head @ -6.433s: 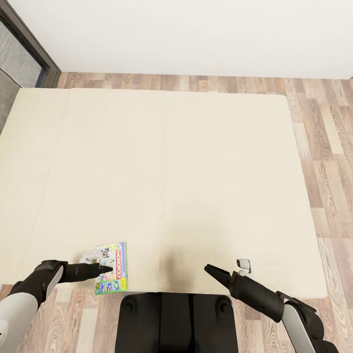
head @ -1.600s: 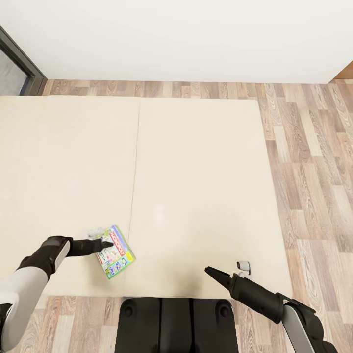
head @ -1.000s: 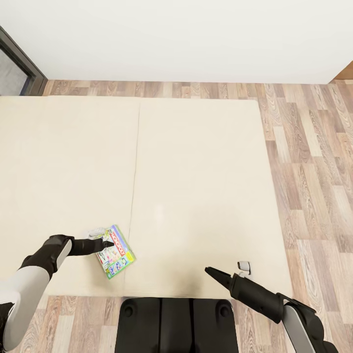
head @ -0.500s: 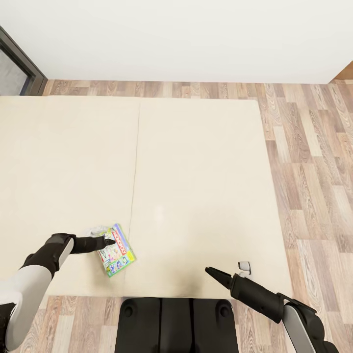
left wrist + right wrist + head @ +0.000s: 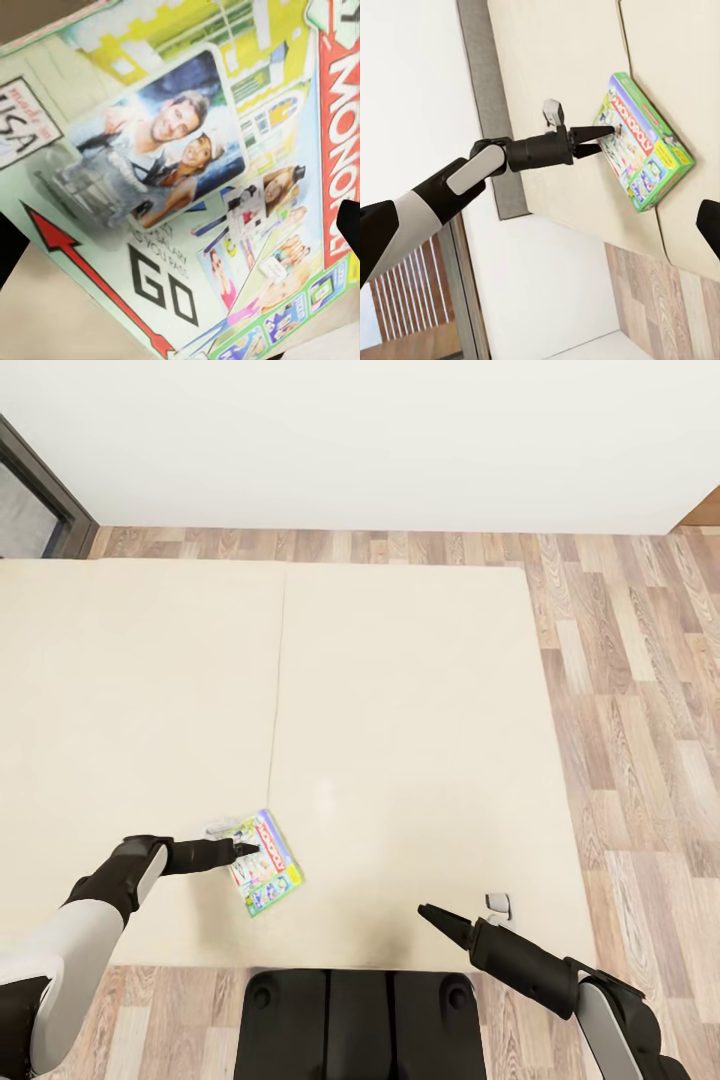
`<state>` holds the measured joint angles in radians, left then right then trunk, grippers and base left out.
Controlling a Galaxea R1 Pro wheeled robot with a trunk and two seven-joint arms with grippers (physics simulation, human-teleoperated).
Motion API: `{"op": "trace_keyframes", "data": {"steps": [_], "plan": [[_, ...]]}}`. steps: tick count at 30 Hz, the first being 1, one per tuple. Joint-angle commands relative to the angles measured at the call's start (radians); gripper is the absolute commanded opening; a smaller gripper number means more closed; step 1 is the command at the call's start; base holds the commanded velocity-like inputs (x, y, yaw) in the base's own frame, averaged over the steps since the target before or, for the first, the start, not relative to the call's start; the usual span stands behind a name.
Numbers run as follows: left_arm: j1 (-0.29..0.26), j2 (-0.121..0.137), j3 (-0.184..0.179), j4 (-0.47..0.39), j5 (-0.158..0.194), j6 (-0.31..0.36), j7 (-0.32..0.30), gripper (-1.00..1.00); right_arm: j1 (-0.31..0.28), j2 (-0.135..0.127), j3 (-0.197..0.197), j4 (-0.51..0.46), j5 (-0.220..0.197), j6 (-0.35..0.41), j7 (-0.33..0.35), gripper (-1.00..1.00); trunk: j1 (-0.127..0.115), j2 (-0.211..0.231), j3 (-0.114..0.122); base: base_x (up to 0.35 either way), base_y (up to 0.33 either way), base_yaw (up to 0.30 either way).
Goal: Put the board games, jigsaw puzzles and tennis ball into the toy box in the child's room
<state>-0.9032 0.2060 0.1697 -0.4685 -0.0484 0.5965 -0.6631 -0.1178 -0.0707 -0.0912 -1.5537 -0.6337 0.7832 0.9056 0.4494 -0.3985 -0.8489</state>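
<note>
Monopoly box (image 5: 265, 861) lies flat on the bed (image 5: 400, 710) near its front edge, across the centre seam, its long axis running diagonally away from you toward the left. Your left gripper (image 5: 243, 850) is the nearer one, its tips over the box's left edge, the jaws wide apart with the box face right under them, though a firm grip cannot be confirmed. Your right gripper (image 5: 432, 913) hangs well apart to the right, jaws parted and empty.
</note>
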Motion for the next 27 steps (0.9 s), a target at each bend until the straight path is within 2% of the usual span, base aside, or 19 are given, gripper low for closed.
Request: {"op": "trace_keyframes", "data": {"steps": [1, 9, 13, 16, 27], "plan": [[0.000, -0.001, 0.007, -0.001, -0.005, 0.007, -0.006, 1.00, 0.000, 0.001, -0.001, 0.000, -0.003, 0.006, 0.001, 1.00, 0.001, -0.001, -0.001, 0.000, 0.000, 0.000], [0.000, 0.000, 0.007, -0.001, -0.004, 0.005, -0.010, 1.00, 0.000, 0.002, 0.001, 0.000, -0.003, 0.006, 0.001, 1.00, 0.001, -0.001, 0.000, 0.000, 0.000, 0.000], [0.000, -0.002, 0.007, -0.001, -0.005, 0.004, -0.033, 1.00, 0.000, 0.002, 0.000, 0.000, -0.003, 0.005, 0.001, 1.00, 0.001, -0.001, 0.001, 0.000, 0.000, 0.000], [0.000, -0.008, 0.004, -0.001, -0.005, -0.006, -0.053, 1.00, 0.000, 0.004, 0.000, 0.000, -0.002, 0.005, 0.001, 1.00, 0.001, -0.001, 0.001, 0.000, 0.000, 0.000], [0.000, -0.023, -0.002, -0.004, -0.005, -0.012, -0.059, 1.00, 0.000, 0.004, 0.000, 0.001, -0.004, -0.015, -0.001, 1.00, 0.001, -0.001, 0.001, 0.000, 0.000, 0.000]]}}
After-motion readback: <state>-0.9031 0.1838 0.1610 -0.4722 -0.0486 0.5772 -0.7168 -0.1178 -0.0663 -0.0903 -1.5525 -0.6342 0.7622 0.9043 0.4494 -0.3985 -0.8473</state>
